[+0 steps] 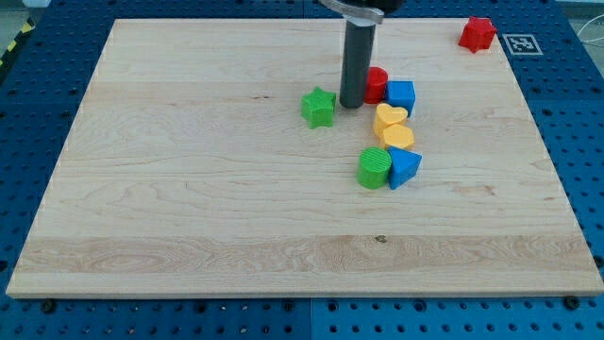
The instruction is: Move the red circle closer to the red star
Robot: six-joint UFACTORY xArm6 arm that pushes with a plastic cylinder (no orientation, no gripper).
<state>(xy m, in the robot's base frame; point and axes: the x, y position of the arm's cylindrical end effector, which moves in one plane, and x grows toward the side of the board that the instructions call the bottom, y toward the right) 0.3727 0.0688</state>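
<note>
The red circle [377, 84] lies just above the board's middle, partly hidden behind my rod. My tip [352, 105] rests on the board right at the circle's left side, touching or nearly touching it. The red star [478, 34] sits far off at the board's top right corner. A blue cube [401, 96] touches the circle's right side.
A green star [319, 107] lies just left of my tip. Below the blue cube lie a yellow heart [389, 117], a second yellow block [394, 136], a green cylinder [375, 167] and a blue triangular block [404, 166]. The wooden board [189, 189] sits on a blue pegboard.
</note>
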